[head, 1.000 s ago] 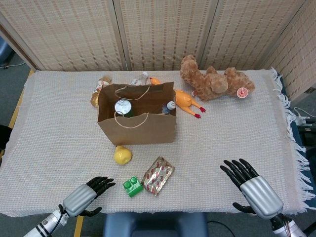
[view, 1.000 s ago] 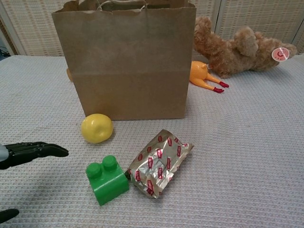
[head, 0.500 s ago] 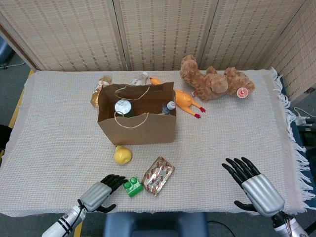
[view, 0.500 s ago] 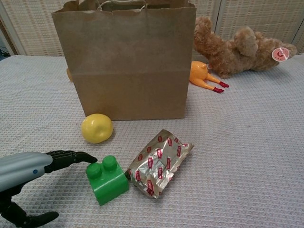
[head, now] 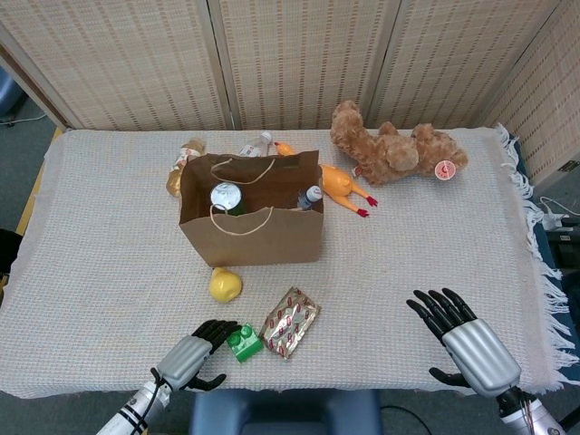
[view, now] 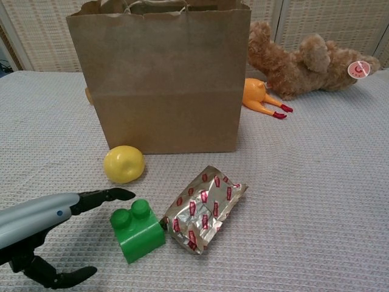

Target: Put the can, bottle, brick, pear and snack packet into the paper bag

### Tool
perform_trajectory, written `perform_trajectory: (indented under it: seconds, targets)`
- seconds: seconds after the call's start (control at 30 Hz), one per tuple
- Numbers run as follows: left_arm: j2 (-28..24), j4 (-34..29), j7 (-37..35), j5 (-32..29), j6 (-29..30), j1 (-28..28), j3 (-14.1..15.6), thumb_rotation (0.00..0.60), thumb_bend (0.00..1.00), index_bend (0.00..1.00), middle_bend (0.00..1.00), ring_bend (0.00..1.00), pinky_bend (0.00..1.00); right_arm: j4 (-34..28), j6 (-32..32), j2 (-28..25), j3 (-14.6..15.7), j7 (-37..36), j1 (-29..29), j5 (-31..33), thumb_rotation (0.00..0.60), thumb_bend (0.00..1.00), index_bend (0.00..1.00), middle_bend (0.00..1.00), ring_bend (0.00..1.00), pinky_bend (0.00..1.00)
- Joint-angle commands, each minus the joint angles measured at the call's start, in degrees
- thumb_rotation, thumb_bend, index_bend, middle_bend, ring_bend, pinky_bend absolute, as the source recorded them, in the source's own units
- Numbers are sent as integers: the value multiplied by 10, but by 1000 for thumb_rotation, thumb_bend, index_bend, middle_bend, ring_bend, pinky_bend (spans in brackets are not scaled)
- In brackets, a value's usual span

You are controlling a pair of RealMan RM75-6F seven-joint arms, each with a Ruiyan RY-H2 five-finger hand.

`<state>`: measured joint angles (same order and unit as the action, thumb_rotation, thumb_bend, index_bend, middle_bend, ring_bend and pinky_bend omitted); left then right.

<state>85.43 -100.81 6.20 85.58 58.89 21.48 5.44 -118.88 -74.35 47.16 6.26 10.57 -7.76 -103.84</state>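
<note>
**Left hand spread at the green brick, right hand idle at the near edge**

The left hand (head: pixel 192 357) lay low over the worktop (head: pixel 435 254) close to its near edge, its silver back turned up and its dark fingers (view: pixel 103 195) stretched out toward the brick (view: pixel 137 229). The fingers reached over the brick's far-left side, the thumb (view: pixel 64 277) hung apart underneath, nearer the edge, and nothing was held; whether the fingertips touched the brick could not be told. The right hand (head: pixel 464 341) hovered near the near right corner, back up, fingers fanned apart and pointing toward the far edge, holding nothing.

The green brick sat near the near edge, left of centre, just beside the foil snack packet (view: pixel 204 208), which lay flat to its right. The yellow pear (view: pixel 124 163) rested just in front of the paper bag (view: pixel 163 79), at the bag's left corner. The bag stood upright and open left of the worktop's centre; inside it, the head view showed the can (head: pixel 227 198) at the left and the bottle (head: pixel 310 197) at the right.

Toward the far edge lay a brown teddy bear (head: pixel 394 149), an orange rubber chicken (head: pixel 338 186) just right of the bag, and a few small items behind the bag, too hidden to identify.
</note>
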Motion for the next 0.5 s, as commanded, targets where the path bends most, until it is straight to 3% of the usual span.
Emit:
perform_trajectory:
  seconds: [0.03, 0.5]
  targets:
    - [10, -4, 9, -11, 4, -4, -2, 600, 330, 0, 0, 0, 28, 0, -2, -1, 0, -1, 1, -1, 600, 17, 0, 0, 0, 0]
    - [59, 0, 35, -49, -1, -3, -10, 600, 334, 0, 0, 0, 29, -1, -10, -5, -2, -8, 2, 0, 600, 17, 0, 0, 0, 0]
